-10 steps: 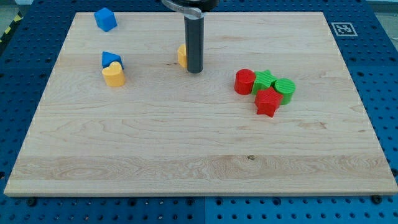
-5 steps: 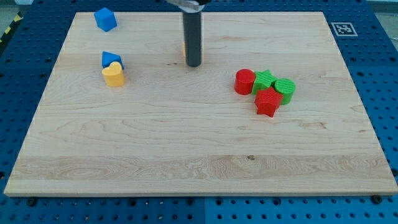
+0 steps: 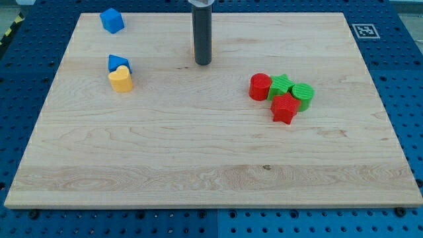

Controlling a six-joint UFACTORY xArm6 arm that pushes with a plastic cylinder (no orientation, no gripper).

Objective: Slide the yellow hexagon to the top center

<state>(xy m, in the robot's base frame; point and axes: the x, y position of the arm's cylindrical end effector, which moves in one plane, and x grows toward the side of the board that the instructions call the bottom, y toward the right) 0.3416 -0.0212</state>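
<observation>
- The surface (image 3: 198, 152) is a pale wooden board lying on a blue perforated base (image 3: 410, 79).
- The dark rod comes down from the view's top, and my tip (image 3: 203, 64) rests on the wood in the upper middle of the surface.
- The tool here is that plain rod; it has nothing to spread or press together, and it pinches nothing.
- The yellow hexagon (image 3: 194, 49) is almost wholly hidden behind the rod: only thin orange-yellow slivers show at both of the rod's edges, just above my tip. Its shape cannot be made out from those slivers, and whether the rod touches it cannot be told.
- To the view's left of my tip, well apart, a yellow heart-shaped block (image 3: 121, 79) sits touching a blue block (image 3: 118, 63) just above it; the blue one's shape is unclear.
- Further up and left of my tip, near the surface's top left corner, a blue cube-like block (image 3: 112, 20) stands alone.
- To the view's right of my tip and a little lower lies a tight cluster: a red cylinder (image 3: 260, 86), a green star-like block (image 3: 281, 86) beside it, a green cylinder (image 3: 303, 94) on the far right, and a red block (image 3: 285, 109) at the bottom, each touching its neighbours.
- A black-and-white marker tag (image 3: 365, 30) sits at the surface's top right corner, far right of my tip.
</observation>
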